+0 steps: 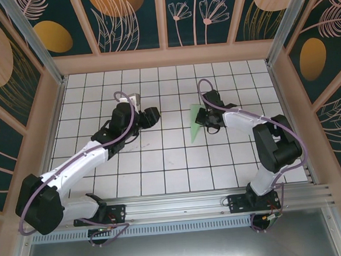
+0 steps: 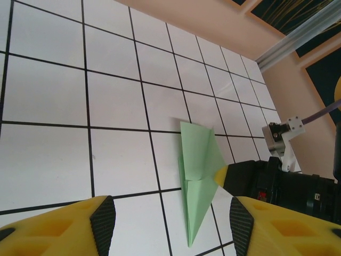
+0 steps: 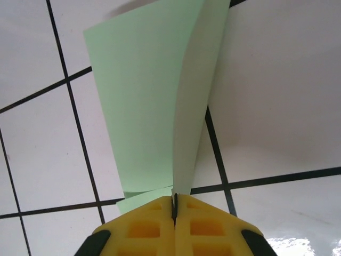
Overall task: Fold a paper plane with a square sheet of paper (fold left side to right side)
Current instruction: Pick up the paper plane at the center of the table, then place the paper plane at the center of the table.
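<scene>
Paper plane (image 3: 144, 106) pinched in right end effector (image 3: 175, 200), gripped edge hidden; left end effector (image 2: 173, 216) spread, partly cropped at btm.

Top of paper plane (image 3: 144, 106) cut off by frame edge; near edge hidden inside right pincer (image 3: 175, 200).

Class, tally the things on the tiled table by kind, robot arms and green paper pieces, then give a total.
Robot arms: 2 (left arm, right arm)
Green paper pieces: 1 (paper plane)
Total: 3
</scene>
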Robot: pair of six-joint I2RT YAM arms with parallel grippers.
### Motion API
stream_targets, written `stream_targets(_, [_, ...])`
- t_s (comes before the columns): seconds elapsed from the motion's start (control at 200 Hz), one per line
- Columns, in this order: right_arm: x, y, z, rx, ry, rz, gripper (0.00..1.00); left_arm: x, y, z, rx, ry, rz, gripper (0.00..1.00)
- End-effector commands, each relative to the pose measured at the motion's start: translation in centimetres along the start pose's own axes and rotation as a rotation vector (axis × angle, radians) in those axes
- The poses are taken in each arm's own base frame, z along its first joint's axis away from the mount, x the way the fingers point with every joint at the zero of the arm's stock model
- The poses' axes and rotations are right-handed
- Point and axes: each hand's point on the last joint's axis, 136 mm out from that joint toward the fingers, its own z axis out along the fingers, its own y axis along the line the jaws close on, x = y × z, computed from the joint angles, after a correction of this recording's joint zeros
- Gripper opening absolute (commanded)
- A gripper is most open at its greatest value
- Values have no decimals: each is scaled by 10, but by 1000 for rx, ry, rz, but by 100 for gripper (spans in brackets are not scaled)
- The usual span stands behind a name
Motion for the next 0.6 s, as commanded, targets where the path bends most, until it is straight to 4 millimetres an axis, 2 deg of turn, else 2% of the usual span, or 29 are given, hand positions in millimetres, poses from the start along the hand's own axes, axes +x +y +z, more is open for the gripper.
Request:
stream_targets(0.0, [-13,41,-30,-116,-53,-76,0,0,8,-8,-38,-17,27,61])
stream_targets(0.12, [-12,82,-65,-324,-51,-135,0,-9,9,-16,-62,-51,36,61])
stream_targets(0.225, [5,93,-79,-476,-23,-120,0,-16,10,-25,-76,-83,40,61])
stream_targets(0.3, [21,80,-69,-513,20,-77,0,-18,11,-29,-80,-94,39,61])
stream_targets(0.435, [45,43,-35,-512,85,-4,0,-17,13,-31,-89,-93,35,62])
stream_targets(0.51, [51,25,-22,-466,96,2,1,-16,13,-30,-94,-86,36,62])
stream_targets(0.595, [51,8,-17,-426,83,6,6,-15,13,-29,-94,-80,32,62])
